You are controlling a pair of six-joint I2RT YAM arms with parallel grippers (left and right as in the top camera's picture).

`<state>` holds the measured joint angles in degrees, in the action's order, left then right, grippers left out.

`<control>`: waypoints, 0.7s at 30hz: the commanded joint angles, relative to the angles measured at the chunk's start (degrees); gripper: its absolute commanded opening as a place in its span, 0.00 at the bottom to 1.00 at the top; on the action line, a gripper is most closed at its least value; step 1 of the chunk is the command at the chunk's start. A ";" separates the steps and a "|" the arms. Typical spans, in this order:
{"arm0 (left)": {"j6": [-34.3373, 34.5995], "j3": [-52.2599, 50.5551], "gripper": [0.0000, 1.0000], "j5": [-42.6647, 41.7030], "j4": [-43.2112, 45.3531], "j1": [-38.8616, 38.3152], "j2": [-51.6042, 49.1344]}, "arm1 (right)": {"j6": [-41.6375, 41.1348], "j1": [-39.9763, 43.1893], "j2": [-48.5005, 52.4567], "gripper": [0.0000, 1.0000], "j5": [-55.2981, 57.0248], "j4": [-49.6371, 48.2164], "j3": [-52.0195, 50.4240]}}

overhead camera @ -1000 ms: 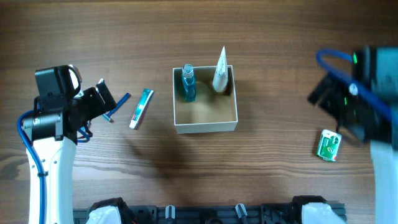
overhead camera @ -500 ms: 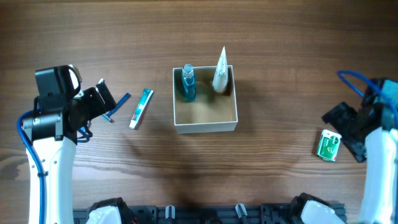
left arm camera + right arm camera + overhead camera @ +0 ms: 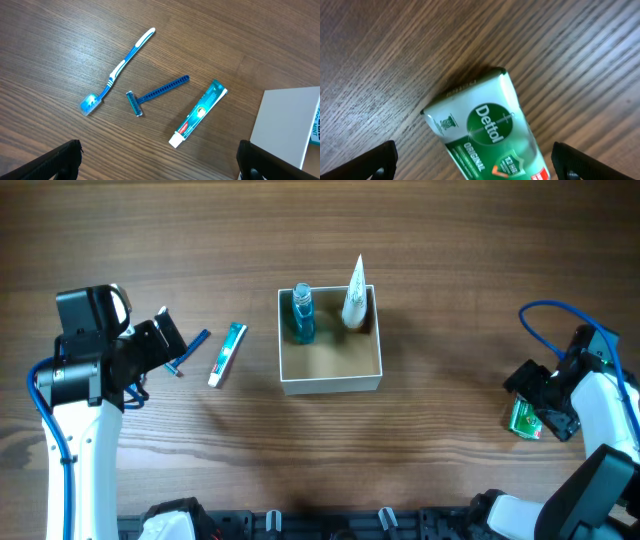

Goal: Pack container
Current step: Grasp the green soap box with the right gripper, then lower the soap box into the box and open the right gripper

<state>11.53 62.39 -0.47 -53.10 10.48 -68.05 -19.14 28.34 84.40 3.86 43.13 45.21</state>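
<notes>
The container [image 3: 330,383], a white square box with a tan inside, stands mid-table and holds a blue bottle [image 3: 303,315] and a white tube [image 3: 355,295] at its far wall. Its white wall shows in the left wrist view [image 3: 285,122]. A toothpaste tube [image 3: 227,354] [image 3: 199,113], a blue razor [image 3: 176,366] [image 3: 157,93] and a blue toothbrush [image 3: 197,340] [image 3: 117,70] lie left of it. My left gripper [image 3: 160,338] [image 3: 157,162] is open above them. A green Dettol soap bar [image 3: 522,420] [image 3: 487,130] lies at the right. My right gripper [image 3: 538,402] [image 3: 472,160] is open, straddling the soap.
The table is dark wood. The arm bases and a black rail [image 3: 330,525] sit along the near edge. The right arm's blue cable [image 3: 545,308] loops above the soap.
My right arm has swung down and inward until its gripper is over the soap bar. The left arm and all the items have not moved.
</notes>
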 commanded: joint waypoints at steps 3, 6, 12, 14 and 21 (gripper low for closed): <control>0.96 1.05 1.00 0.33 0.11 0.24 -0.22 | 3.61 0.20 0.96 0.98 -0.96 -3.56 -4.02; 0.96 1.05 1.00 0.33 0.11 0.24 -0.22 | 4.15 0.20 1.86 0.97 -0.98 -5.01 -4.76; 0.96 1.05 1.00 0.33 0.09 0.24 -0.22 | 5.66 0.20 5.09 0.94 -2.29 -5.77 -4.79; 0.96 1.05 1.00 0.33 -0.02 0.24 -0.22 | 5.64 0.20 6.08 0.88 -2.69 -6.03 -4.79; 0.96 1.05 1.00 0.33 -0.17 0.24 -0.20 | 5.46 0.20 6.14 0.59 -3.28 -6.38 -4.79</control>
<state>11.53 62.39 -0.47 -53.17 10.48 -68.05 -13.93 28.34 88.29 1.30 36.95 41.01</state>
